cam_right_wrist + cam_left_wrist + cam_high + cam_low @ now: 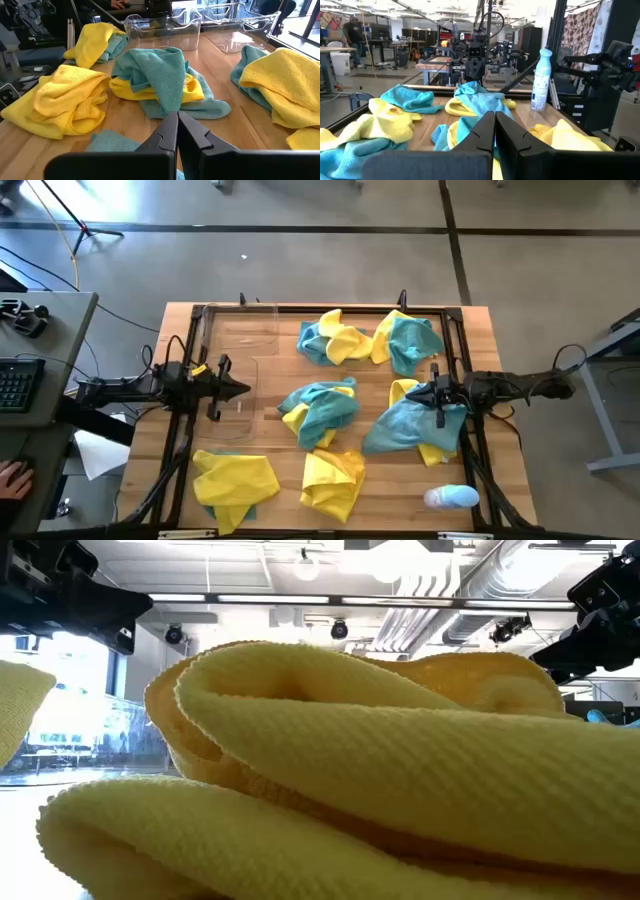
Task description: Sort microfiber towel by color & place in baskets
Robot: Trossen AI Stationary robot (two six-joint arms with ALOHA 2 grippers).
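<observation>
- Where the bench point(478, 330) carries its scattered cloths, we find the left tool point(238, 390) pressed together and empty, hovering over one clear basket point(243, 402); the second basket point(240, 332) sits just beyond.
- We note the right tool point(418, 392) also pressed together, empty, above a teal towel point(405, 425).
- Between both tools lie yellow-and-teal towels point(318, 410).

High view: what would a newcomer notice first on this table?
Crumpled yellow and teal microfiber towels lie in heaps over the middle and right of the wooden table. Two clear baskets stand empty at the left, beside the left gripper. The right gripper hangs over a teal towel; both jaws are shut, holding nothing.
</observation>
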